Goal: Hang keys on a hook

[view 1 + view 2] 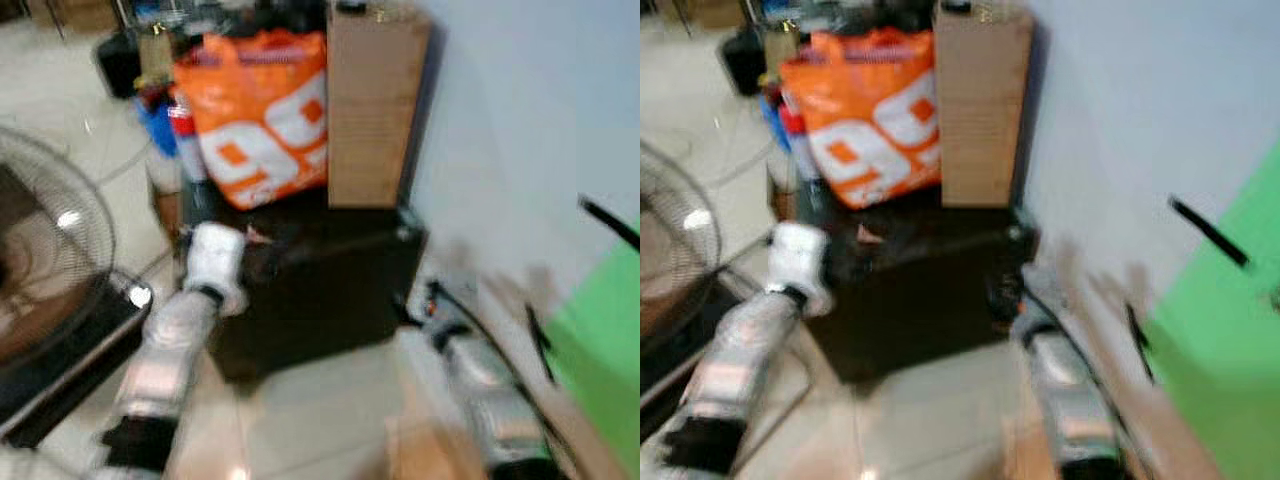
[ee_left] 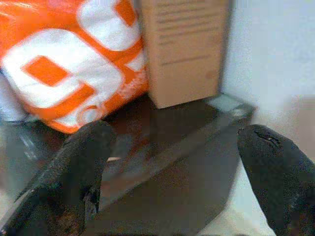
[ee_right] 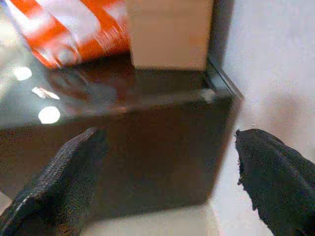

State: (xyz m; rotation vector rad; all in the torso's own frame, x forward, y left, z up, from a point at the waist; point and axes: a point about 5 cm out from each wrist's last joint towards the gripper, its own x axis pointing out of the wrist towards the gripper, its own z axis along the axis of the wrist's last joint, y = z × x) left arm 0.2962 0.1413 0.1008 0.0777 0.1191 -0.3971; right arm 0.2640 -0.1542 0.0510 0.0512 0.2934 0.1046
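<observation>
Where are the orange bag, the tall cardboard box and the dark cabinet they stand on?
orange bag (image 1: 262, 120): left eye view, middle of its printed front.
cardboard box (image 1: 372, 110): left eye view, centre of its front face.
dark cabinet (image 1: 330, 290): left eye view, its front panel.

You're looking at a glossy black cabinet (image 1: 330, 290) sitting mid-frame on the pale tiled floor (image 1: 300, 420), with an orange-and-white bag (image 1: 255, 115) and a tall cardboard box (image 1: 370, 105) standing on top.
</observation>
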